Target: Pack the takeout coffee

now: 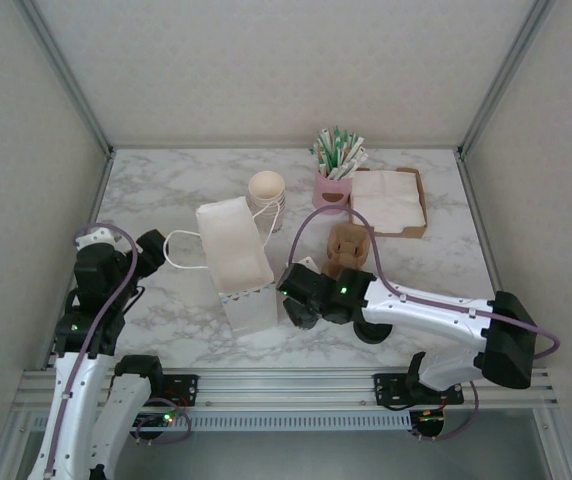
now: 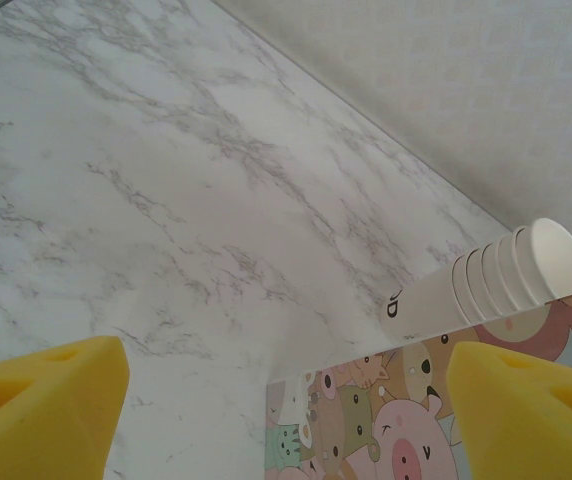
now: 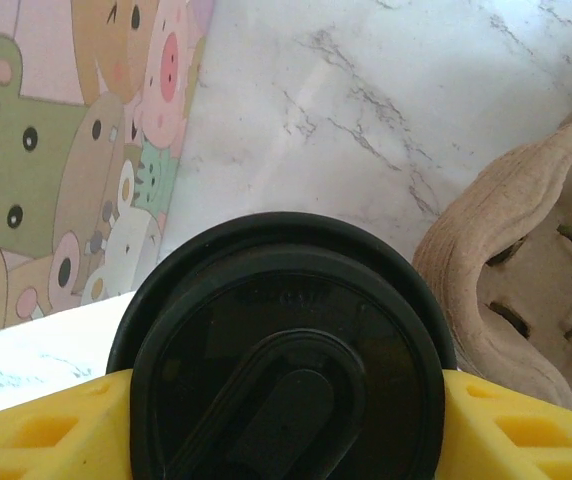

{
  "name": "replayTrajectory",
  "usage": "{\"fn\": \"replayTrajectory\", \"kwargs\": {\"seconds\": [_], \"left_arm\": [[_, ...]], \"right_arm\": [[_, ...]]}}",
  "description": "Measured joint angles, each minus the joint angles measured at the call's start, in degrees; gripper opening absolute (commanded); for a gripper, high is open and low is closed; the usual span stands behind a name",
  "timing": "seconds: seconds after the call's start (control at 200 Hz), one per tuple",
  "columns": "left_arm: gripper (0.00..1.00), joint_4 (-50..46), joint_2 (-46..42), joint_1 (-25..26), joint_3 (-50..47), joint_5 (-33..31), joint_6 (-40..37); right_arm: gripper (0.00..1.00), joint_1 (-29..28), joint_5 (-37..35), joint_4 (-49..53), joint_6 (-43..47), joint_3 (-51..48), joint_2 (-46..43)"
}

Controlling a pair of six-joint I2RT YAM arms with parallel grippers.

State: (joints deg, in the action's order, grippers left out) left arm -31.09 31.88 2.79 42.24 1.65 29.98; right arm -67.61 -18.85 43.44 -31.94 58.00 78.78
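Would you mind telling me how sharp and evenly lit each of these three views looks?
Top external: soft, even light, faint shadows by the paper bag, all sharp. Left wrist: the marble table is crisp, the left gripper slightly blurred. Right wrist: the takeout coffee lid looms close, slightly soft, little glare.

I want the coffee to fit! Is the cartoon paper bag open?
Open: the white cartoon-printed paper bag gapes upward, its cream inside showing.
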Motion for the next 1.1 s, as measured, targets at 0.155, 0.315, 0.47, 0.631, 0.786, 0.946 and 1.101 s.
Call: {"fn": "replayTrajectory", "kwargs": {"seconds": [0.155, 0.315, 0.47, 0.631, 0.786, 0.946, 1.101], "left_arm": [[0.83, 0.0, 0.0, 0.0, 0.0, 0.0, 0.0], [0.83, 0.0, 0.0, 0.0, 0.0, 0.0, 0.0], [0.83, 0.0, 0.0, 0.0, 0.0, 0.0, 0.0], [0.83, 0.0, 0.0, 0.0, 0.0, 0.0, 0.0], [0.83, 0.0, 0.0, 0.0, 0.0, 0.0, 0.0], [0.83, 0.0, 0.0, 0.0, 0.0, 0.0, 0.0], [0.83, 0.0, 0.0, 0.0, 0.0, 0.0, 0.0]], "right_arm": [[0.59, -0.2, -1.4, -2.3, -3.6, -1.9, -1.2], [0.59, -2.6, -5.4, -2.0, -6.7, -1.4, 0.4], [0.58, -3.9, -7.8, -2.3, -9.9, -1.5, 1.0], [0.58, -5.0, -9.8, -3.1, -13.4, -2.2, 1.0], [0.58, -6.9, -13.7, -2.7, -16.4, -1.9, 2.8], [0.57, -9.2, -18.0, -0.9, -19.6, -0.3, 5.5], [0.58, -9.4, -18.7, -0.6, -21.5, -0.3, 5.4]]}}
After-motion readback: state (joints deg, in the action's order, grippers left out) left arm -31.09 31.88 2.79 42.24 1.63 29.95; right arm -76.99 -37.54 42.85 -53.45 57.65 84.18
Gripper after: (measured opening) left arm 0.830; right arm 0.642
